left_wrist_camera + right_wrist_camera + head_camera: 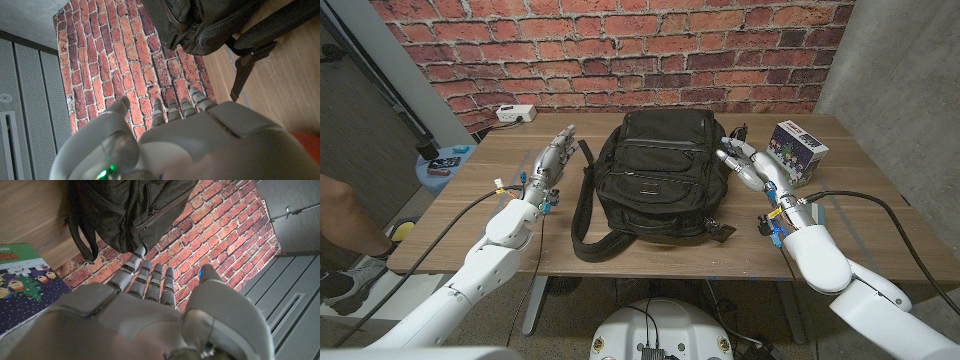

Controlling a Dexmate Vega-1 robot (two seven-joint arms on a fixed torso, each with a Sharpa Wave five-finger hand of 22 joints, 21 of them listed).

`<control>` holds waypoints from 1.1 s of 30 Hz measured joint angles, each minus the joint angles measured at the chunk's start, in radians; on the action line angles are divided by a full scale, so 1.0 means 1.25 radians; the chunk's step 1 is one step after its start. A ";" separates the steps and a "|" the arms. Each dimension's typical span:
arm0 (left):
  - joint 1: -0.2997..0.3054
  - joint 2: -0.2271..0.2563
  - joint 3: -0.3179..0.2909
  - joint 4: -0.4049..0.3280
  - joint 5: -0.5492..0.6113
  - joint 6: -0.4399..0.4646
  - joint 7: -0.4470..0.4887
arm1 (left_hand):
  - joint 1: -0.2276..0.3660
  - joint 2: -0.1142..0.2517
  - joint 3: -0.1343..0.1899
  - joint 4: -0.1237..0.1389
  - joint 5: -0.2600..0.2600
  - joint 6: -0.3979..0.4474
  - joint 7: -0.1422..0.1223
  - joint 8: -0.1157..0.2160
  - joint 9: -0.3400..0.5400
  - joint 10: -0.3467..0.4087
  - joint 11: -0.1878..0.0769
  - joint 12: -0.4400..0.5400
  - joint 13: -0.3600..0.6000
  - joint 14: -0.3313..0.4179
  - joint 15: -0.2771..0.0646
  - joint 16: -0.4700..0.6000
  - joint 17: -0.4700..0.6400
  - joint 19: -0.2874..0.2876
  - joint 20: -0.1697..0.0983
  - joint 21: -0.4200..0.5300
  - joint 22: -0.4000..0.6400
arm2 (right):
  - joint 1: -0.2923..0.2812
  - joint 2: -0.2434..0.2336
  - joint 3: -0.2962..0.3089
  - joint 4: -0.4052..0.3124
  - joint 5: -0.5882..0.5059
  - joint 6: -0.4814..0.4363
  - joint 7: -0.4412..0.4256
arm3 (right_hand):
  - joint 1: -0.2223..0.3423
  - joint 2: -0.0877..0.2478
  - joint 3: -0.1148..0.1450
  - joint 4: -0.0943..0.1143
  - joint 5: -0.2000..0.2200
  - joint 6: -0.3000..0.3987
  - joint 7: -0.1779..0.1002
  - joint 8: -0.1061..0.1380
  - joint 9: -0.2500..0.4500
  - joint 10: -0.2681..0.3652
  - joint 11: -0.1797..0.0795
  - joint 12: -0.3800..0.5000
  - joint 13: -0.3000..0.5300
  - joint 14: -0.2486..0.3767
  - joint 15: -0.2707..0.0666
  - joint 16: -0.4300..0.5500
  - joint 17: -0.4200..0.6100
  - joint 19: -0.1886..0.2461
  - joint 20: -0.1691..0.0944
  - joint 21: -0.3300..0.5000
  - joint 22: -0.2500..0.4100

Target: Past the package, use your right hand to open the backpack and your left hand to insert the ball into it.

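Fingers of both hands extended, holding nothing; backpack [660, 172] lies between left hand [550, 160] and right hand [748, 165].

The wooden table [650, 255] in front of me carries a black backpack [658, 175] at its middle, lying with its straps [582, 215] trailing off the side toward my left and curling round to the near edge. Just beside the backpack, on the side toward my right, sits a small printed package [796, 152], purple with cartoon figures, close to the far edge. At the far corner away from the backpack on my left a white power strip [516, 114] rests. Black cables [865, 200] run over the wood near the package.
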 measured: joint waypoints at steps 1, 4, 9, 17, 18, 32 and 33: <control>0.001 0.001 -0.001 -0.001 0.000 0.000 0.000 | 0.000 0.000 0.001 -0.001 0.000 0.000 0.000 0.000 0.000 0.000 0.000 0.000 0.000 0.000 0.000 0.000 0.000 0.000 0.000 0.000 0.000 | -0.001 -0.001 -0.001 -0.003 -0.008 -0.006 -0.002 | 0.004 -0.001 0.002 -0.002 0.000 0.003 0.003 0.000 0.000 0.000 0.000 0.004 0.000 0.002 -0.002 0.000 0.000 0.005 -0.001 0.000 0.000; 0.004 0.002 -0.003 -0.002 0.000 -0.001 0.001 | 0.000 0.000 0.002 -0.002 0.000 0.000 0.000 0.000 0.000 0.000 0.000 0.000 0.000 0.000 0.000 0.000 0.000 0.000 0.000 0.000 0.000 | -0.004 -0.002 -0.003 -0.010 -0.030 -0.022 -0.007 | 0.009 -0.003 0.002 -0.006 0.000 0.003 0.003 0.000 0.000 0.000 0.000 0.006 0.000 0.002 -0.002 0.000 0.000 0.007 -0.001 0.000 0.000; 0.007 0.004 -0.006 -0.004 0.000 -0.001 0.001 | -0.002 -0.002 0.002 -0.002 0.000 0.000 0.000 0.000 0.000 0.000 0.000 0.000 0.000 0.000 0.000 0.000 0.000 0.000 0.000 0.000 0.000 | -0.004 -0.002 -0.003 -0.010 -0.071 -0.060 -0.012 | 0.012 -0.006 0.003 -0.012 0.000 0.007 0.007 0.000 0.000 0.004 0.004 0.006 0.000 0.014 -0.003 0.008 0.000 0.020 -0.003 0.006 0.000; 0.009 0.007 -0.009 -0.004 0.000 -0.004 0.000 | -0.003 -0.003 0.004 -0.004 0.000 0.000 0.000 0.000 0.000 0.000 0.000 0.000 0.000 0.000 0.000 0.000 0.000 0.000 0.000 0.000 0.004 | -0.038 -0.019 -0.020 -0.089 -0.136 -0.129 -0.011 | 0.012 -0.006 0.002 -0.019 0.000 0.011 0.011 0.003 0.000 0.013 0.004 0.006 0.000 0.018 0.002 0.009 0.000 0.032 -0.002 0.006 0.000; 0.009 0.007 -0.009 -0.004 0.000 -0.004 0.000 | -0.003 -0.003 0.004 -0.004 0.000 0.000 0.000 0.000 0.000 0.000 0.000 0.000 0.000 0.000 0.000 0.000 0.000 0.000 0.000 0.000 0.004 | -0.042 -0.021 -0.022 -0.097 -0.143 -0.135 -0.011 | 0.012 -0.006 0.000 -0.021 0.000 0.011 0.011 0.003 0.000 0.013 0.004 0.006 0.000 0.018 0.002 0.009 -0.001 0.033 -0.002 0.006 0.000; 0.005 0.012 -0.012 0.000 0.000 -0.004 -0.008 | -0.003 -0.003 0.008 -0.008 0.000 0.000 0.000 0.000 0.000 0.000 0.000 -0.003 0.000 0.000 0.000 0.000 0.000 0.004 -0.004 -0.006 0.004 | -0.069 -0.033 -0.048 -0.151 -0.228 -0.209 -0.009 | 0.026 -0.013 0.003 -0.034 0.000 0.019 0.012 0.003 0.000 0.017 0.009 0.006 0.004 0.029 0.000 0.009 -0.004 0.034 -0.003 0.006 0.000; 0.005 0.012 -0.012 0.001 0.000 -0.004 -0.008 | -0.003 -0.003 0.008 -0.008 0.000 0.000 0.000 0.000 0.000 0.000 0.000 -0.003 0.000 0.000 0.000 0.000 0.000 0.004 -0.004 -0.006 0.004 | -0.069 -0.033 -0.050 -0.153 -0.233 -0.212 -0.009 | 0.026 -0.013 0.004 -0.035 0.000 0.019 0.012 0.003 0.000 0.019 0.007 0.006 0.004 0.031 -0.003 0.009 -0.004 0.034 -0.003 0.006 0.000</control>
